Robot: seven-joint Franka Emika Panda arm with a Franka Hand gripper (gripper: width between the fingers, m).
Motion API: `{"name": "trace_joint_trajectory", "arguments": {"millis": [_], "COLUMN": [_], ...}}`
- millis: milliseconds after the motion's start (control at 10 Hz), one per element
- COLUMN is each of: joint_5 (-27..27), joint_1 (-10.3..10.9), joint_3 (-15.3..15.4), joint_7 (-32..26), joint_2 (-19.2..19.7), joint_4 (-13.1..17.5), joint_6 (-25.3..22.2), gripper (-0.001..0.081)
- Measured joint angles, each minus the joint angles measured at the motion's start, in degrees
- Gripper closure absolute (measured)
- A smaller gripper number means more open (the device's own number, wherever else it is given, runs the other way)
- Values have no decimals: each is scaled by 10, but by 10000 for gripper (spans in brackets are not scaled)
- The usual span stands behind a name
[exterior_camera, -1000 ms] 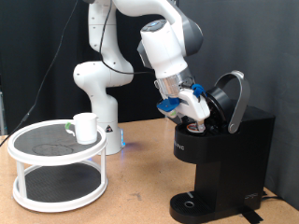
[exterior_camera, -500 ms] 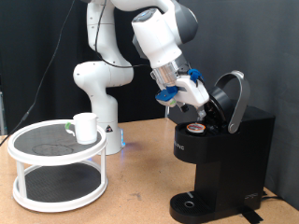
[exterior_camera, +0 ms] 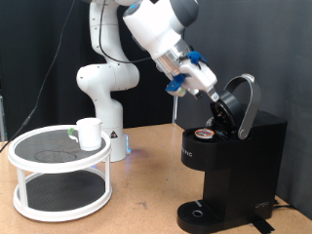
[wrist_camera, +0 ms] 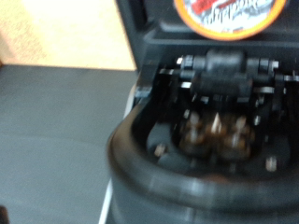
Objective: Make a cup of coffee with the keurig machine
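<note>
Hovering high — hand (exterior_camera: 216,93) just beside the raised lid (exterior_camera: 244,105) of the keurig machine (exterior_camera: 234,166), nothing between the fingers; spread or pressed together, impossible to tell. Looking straight into the lid's underside in the wrist view, pod (wrist_camera: 230,14) sitting in the open chamber. Judging the lid step: pushing on the rounded top, following the hinge arc, not jabbing the rim. Standing well apart — the cup (exterior_camera: 90,133) waiting on the white two-tier stand (exterior_camera: 58,174) on the counter (exterior_camera: 146,200), drip base bare.
</note>
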Motion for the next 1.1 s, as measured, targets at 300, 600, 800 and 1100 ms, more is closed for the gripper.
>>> {"name": "trace_joint_trajectory", "arguments": {"millis": [300, 600, 800, 1100], "joint_5": [0, -2, 8, 36], "joint_1": [-4, -4, -3, 15], "joint_3": [-10, -16, -15, -2], "joint_7": [14, 23, 18, 20], "joint_2": [-28, -39, -37, -19], "joint_4": [17, 28, 28, 60], "joint_6": [-24, -44, -43, -54], "gripper": [72, 72, 72, 72]}}
